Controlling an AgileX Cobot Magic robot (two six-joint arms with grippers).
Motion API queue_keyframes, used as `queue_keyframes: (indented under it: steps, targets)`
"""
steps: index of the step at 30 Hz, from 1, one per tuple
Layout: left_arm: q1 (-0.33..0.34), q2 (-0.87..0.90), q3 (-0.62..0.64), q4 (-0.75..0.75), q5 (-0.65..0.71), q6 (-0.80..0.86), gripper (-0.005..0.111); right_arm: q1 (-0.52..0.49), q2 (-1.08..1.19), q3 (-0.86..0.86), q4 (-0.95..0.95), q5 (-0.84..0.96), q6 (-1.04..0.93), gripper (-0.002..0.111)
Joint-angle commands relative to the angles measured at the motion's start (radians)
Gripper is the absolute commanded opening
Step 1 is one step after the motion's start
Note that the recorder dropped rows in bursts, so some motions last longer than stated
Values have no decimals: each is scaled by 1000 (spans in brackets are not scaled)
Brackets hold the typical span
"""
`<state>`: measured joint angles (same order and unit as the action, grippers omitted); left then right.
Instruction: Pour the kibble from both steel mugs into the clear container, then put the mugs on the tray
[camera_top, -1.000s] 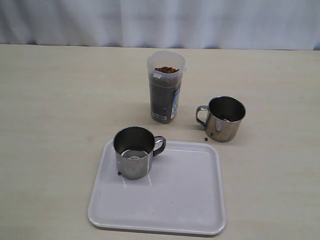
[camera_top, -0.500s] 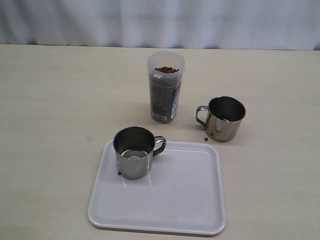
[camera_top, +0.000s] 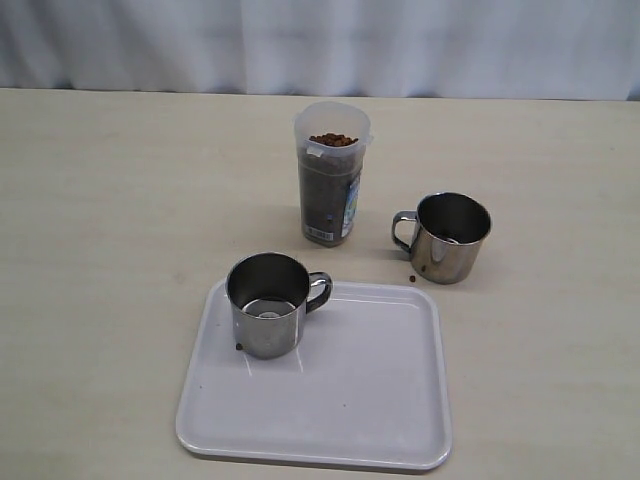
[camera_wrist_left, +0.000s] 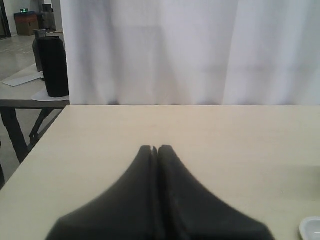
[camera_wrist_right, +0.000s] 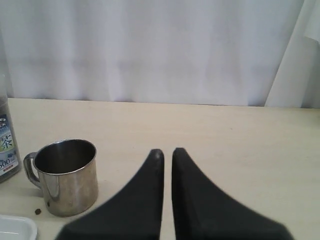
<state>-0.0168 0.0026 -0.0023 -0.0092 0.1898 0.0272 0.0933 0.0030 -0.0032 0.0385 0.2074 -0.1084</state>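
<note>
You can see 2 steel mugs. The first mug (camera_top: 267, 305) stands upright on the tray (camera_top: 370, 400), near its back left corner in the exterior view. Its handle points right, and its shiny bottom shows inside. 1 loose pellet (camera_top: 239, 347) lies on the tray, just beside this mug. The second mug (camera_top: 452, 237) stands upright on the table (camera_top: 110, 220), off the tray, past its back right corner. Its handle points left, toward the clear container (camera_top: 332, 175). That container stands upright on the table behind the tray, between the 2 mugs and a bit farther back. The kibble (camera_top: 333, 140) fills it almost to the top. 1 more stray pellet (camera_top: 411, 278) lies on the table, between the second mug and the tray's rim. Your left claw (camera_wrist_left: 155, 149) is closed, with its 2 fingers pressed together and nothing between them. It is over bare table in front of a white curtain (camera_wrist_left: 200, 50). Your right claw (camera_wrist_right: 167, 152) has only a thin gap between its fingers and holds nothing. It is near the second mug but apart from it.
</note>
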Motion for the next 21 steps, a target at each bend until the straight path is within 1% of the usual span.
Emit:
queue_keyframes:
  steps: [1, 4, 7, 9, 10, 11, 12, 13, 14, 15, 17, 19, 21]
  targets:
    - [-8, -3, 2, -2, 0, -7, 0, 3, -3, 3, -8, -140, -30, 5]
    - [-8, -3, 2, -2, 0, -7, 0, 3, -3, 3, -8, -327, -30, 5]
    - [-8, -3, 2, -2, 0, -7, 0, 3, -3, 3, -8, -449, -30, 5]
    - [-8, -3, 2, -2, 0, -7, 0, 3, -3, 3, -1, -542, 18, 5]
    - [-8, -3, 2, -2, 0, -7, 0, 3, -3, 3, 1, -600, 108, 5]
    - [-8, -3, 2, -2, 0, -7, 0, 3, -3, 3, 2, -628, 248, 5]
    - [-8, -3, 2, -2, 0, -7, 0, 3, -3, 3, -9, -632, 443, 5]
    - [-8, -3, 2, -2, 0, -7, 0, 3, -3, 3, -39, -621, 492, 5]
    - [-8, -3, 2, -2, 0, -7, 0, 3, -3, 3, -126, -602, 479, 5]
    - [-8, -3, 2, -2, 0, -7, 0, 3, 8, 3, -264, -568, 487, 5]
    - [-8, -3, 2, -2, 0, -7, 0, 3, 105, 3, -426, -553, 614, 5]
    - [-8, -3, 2, -2, 0, -7, 0, 3, 251, 3, -492, -618, 645, 5]
    - [-8, -3, 2, -2, 0, -7, 0, 3, 413, 3, -503, -705, 634, 10]
